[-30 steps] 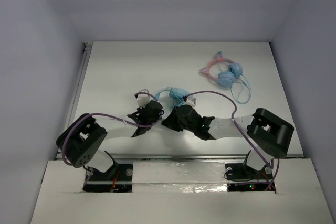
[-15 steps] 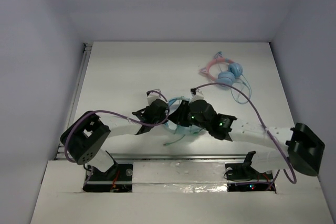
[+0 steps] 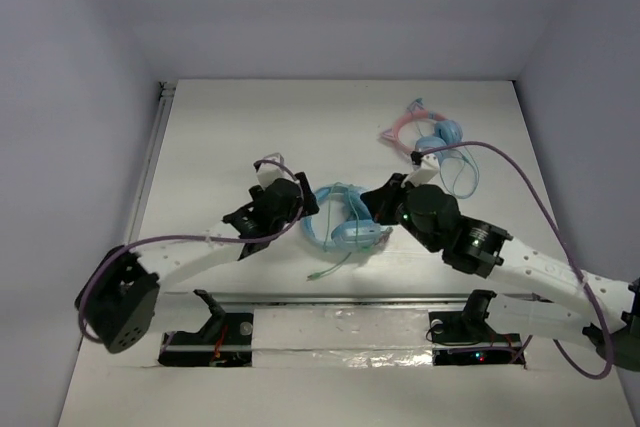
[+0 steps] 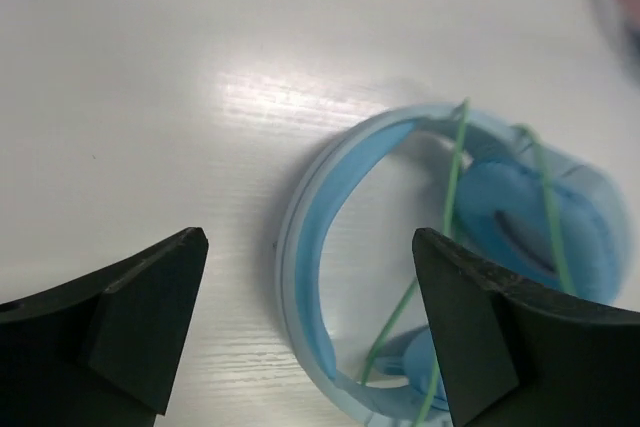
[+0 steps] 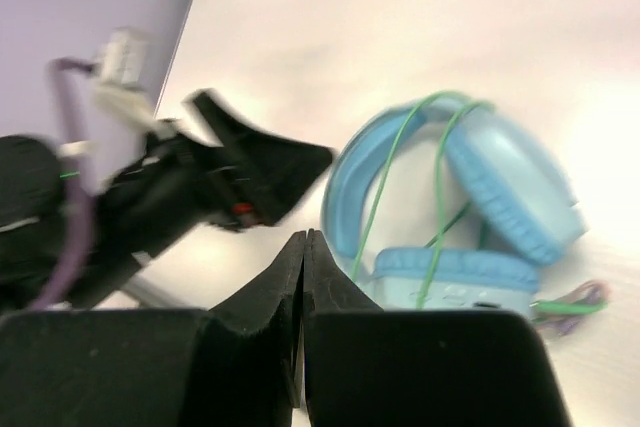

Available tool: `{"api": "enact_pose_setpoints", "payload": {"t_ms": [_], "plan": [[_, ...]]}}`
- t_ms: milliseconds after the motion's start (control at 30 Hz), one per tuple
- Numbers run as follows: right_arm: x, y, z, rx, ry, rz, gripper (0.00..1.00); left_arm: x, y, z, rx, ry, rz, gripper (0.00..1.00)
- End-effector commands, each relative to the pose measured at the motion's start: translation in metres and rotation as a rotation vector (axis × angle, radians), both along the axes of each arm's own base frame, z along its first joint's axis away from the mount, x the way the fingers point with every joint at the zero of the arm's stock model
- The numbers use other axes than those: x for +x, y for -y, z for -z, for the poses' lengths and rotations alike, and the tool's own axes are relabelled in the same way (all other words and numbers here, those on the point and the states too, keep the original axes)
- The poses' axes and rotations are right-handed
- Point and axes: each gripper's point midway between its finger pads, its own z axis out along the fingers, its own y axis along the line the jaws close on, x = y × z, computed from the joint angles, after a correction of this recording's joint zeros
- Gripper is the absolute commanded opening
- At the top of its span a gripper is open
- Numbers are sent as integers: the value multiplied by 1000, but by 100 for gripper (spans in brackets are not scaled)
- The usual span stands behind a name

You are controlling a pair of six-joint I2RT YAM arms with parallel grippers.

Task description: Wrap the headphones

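Headphones (image 3: 345, 222) lie between spread left tool (image 4: 310, 242) and closed right tool (image 5: 303, 242)

The white table (image 3: 220, 137) carries the light-blue headphones (image 3: 335, 217) at frame centre, green cable (image 4: 452, 182) across them, and a smaller pink-banded pair (image 3: 432, 142) at upper right.

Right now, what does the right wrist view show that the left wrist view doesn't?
Only the right wrist view: the left gripper seen from outside, the right gripper shut, and a frayed-looking cable end beside the lower cup. Only the left wrist view: the left gripper's open fingers framing the headband. Both: the headphones lying on the table, with the green cable crossing the cups.
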Motion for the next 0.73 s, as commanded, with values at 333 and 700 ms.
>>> {"api": "enact_pose_setpoints", "payload": {"t_ms": [333, 700], "plan": [[-14, 144, -152, 150, 368, 362, 68, -12, -32, -209, -230, 480, 13, 89], [-35, 218, -163, 318, 429, 561, 100, -50, -61, -272, -346, 653, 60, 92]]}}
